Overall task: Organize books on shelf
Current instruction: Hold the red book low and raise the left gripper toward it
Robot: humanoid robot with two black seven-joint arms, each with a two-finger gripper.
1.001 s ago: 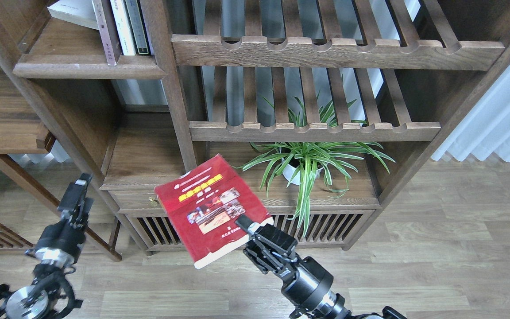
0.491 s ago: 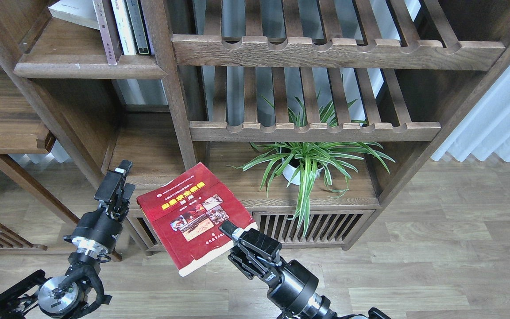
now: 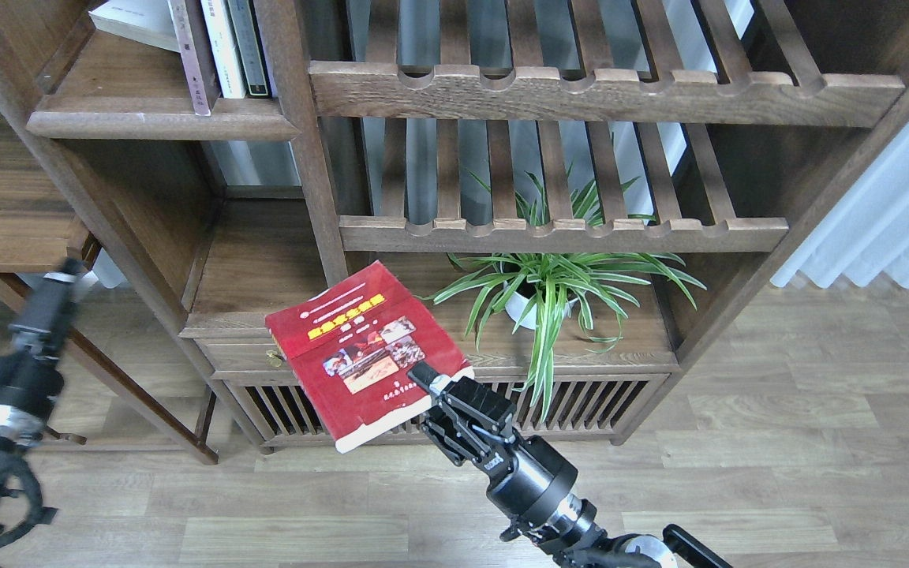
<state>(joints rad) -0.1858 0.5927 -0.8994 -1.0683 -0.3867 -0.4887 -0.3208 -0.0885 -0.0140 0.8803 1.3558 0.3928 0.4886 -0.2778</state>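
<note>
While the right gripper [image 3: 428, 384] pinches the near right corner of the red book [image 3: 364, 351], its fingers closed on the cover's edge, the volume is held face up and tilted in the air in front of the bookcase's low slatted base [image 3: 518, 402]. At the left edge of the view the left gripper [image 3: 56, 288] points upward beside a slanted wooden leg [image 3: 107, 371], blurred, so whether its fingers are parted cannot be told; it holds nothing visible. Behind the book lies the bare lower shelf [image 3: 261, 272] of the left bay, and to its right a potted spider plant [image 3: 537, 292] stands under two slatted racks [image 3: 565, 233]. Farthest off, at the upper left, the upper shelf [image 3: 158, 122] carries several upright books [image 3: 222, 47] against the post.
</note>
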